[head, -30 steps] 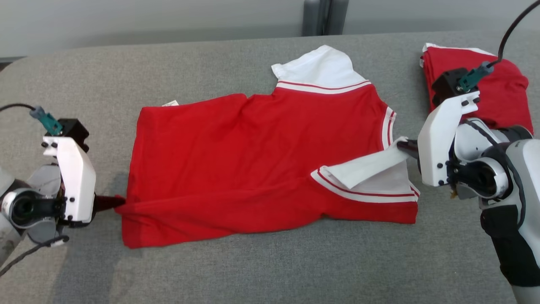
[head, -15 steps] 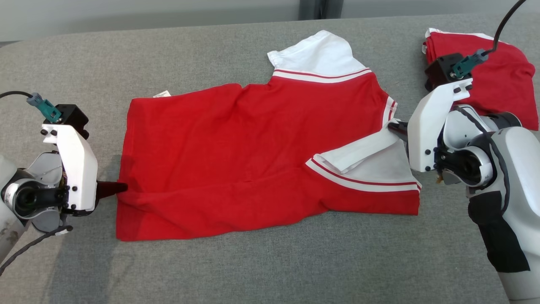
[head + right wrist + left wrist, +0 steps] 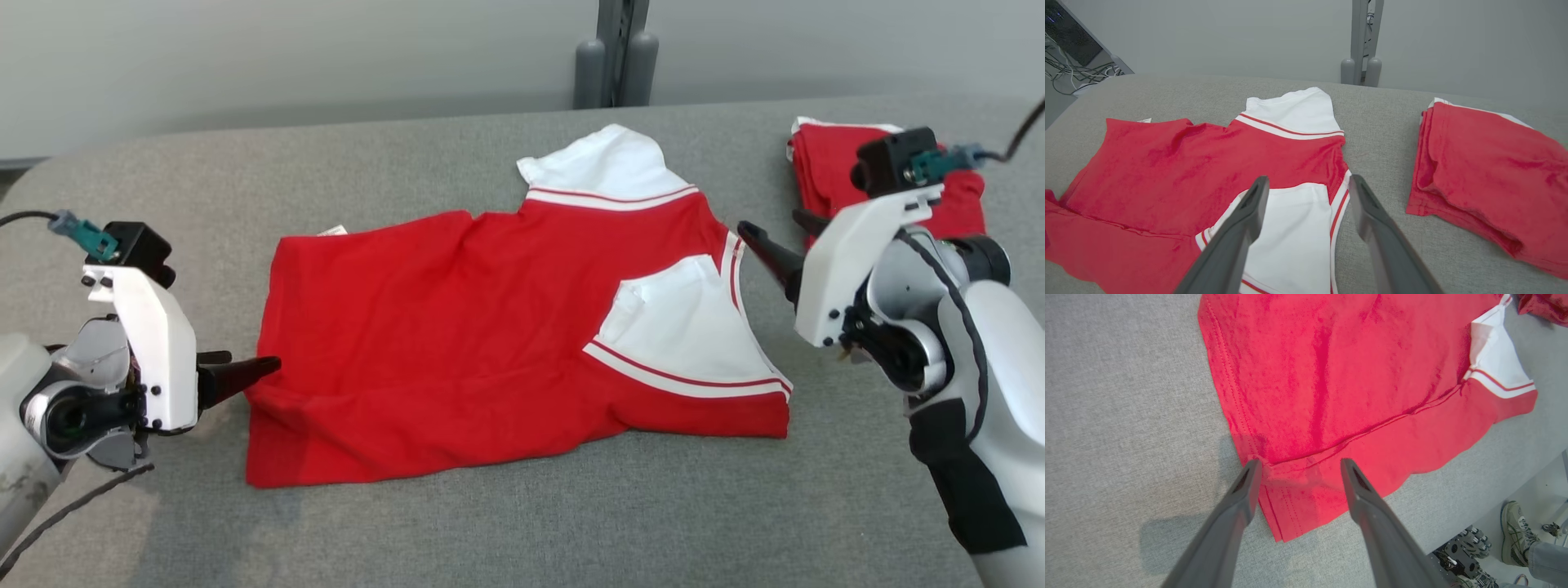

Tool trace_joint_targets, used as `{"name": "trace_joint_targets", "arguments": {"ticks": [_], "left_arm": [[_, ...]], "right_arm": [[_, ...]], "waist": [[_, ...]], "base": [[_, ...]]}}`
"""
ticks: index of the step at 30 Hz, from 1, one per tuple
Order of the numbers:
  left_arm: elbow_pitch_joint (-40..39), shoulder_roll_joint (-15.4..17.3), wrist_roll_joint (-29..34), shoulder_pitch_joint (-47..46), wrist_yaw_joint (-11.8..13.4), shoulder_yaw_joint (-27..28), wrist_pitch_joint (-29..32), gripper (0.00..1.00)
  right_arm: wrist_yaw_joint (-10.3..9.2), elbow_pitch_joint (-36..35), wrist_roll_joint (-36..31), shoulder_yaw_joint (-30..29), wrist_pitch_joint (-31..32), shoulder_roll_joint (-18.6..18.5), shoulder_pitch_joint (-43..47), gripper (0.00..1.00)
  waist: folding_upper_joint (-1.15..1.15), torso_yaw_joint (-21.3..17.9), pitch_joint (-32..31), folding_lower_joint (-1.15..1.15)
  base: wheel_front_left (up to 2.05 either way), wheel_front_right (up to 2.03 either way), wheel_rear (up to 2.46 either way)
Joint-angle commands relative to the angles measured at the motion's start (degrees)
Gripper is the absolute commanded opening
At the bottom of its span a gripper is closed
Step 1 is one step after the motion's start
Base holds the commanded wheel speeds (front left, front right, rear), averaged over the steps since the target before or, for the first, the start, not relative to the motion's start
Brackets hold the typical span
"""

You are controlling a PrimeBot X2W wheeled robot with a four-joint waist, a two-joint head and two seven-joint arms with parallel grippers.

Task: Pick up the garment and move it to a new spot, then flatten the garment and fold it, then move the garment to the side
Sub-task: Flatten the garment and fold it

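The garment is a red shirt with white, red-striped sleeves, spread on the grey padded table. Its near long edge is folded over the body, and one white sleeve lies flat on the red cloth. My left gripper is open at the shirt's left hem. In the left wrist view its fingers straddle the folded hem corner of the garment and grip nothing. My right gripper is open and raised just right of the collar end. The right wrist view has the right gripper above the garment.
A second red garment lies folded at the table's back right, close behind my right gripper. A grey post stands behind the table. Past the table's edge, the left wrist view has a person's shoe on the floor.
Both grippers have opened and let go of the shirt. The right gripper has drawn back and up, and the white sleeve now lies flat on the body. The head camera has also shifted.
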Motion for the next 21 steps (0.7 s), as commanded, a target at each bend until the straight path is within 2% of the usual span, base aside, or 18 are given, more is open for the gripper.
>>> {"name": "trace_joint_targets", "arguments": {"ticks": [1, 9, 11, 17, 21], "left_arm": [[-0.7, 0.7, 0.3, 1.2, -0.1, 0.5, -1.9, 1.00], [-1.3, 3.0, 7.8, 7.9, -0.1, 1.2, -22.8, 1.00], [-1.4, 3.0, 9.2, 10.1, 0.9, 1.4, -28.0, 1.00], [-4.1, 1.6, 11.7, 17.0, 7.8, 3.6, -43.1, 1.00], [-6.8, 0.4, 13.4, 21.2, 13.6, 5.4, -49.1, 1.00]], "right_arm": [[0.01, 0.6, 0.5, 0.2, -2.3, -0.9, 1.8, 1.00], [0.01, -0.2, 1.7, -0.5, -15.3, -1.8, 9.0, 1.00], [0.01, -0.3, 1.3, -1.3, -19.2, -1.5, 11.1, 1.00], [0.01, -0.1, -1.0, -5.4, -28.5, 0.2, 17.3, 1.00], [0.02, 0.3, -2.1, -7.8, -31.6, 2.3, 21.2, 1.00]], "waist": [[0.00, 0.1, -1.8, 0.00], [0.00, -0.7, -7.2, 0.00], [0.00, -0.8, -8.5, 0.00], [0.00, -0.5, -10.1, 0.00], [0.00, -0.4, -10.3, 0.00]], "base": [[0.00, 0.00, 0.00], [0.00, 0.00, 0.00], [0.00, 0.00, 0.00], [0.00, 0.00, 0.00], [0.00, 0.00, 0.00]]}}
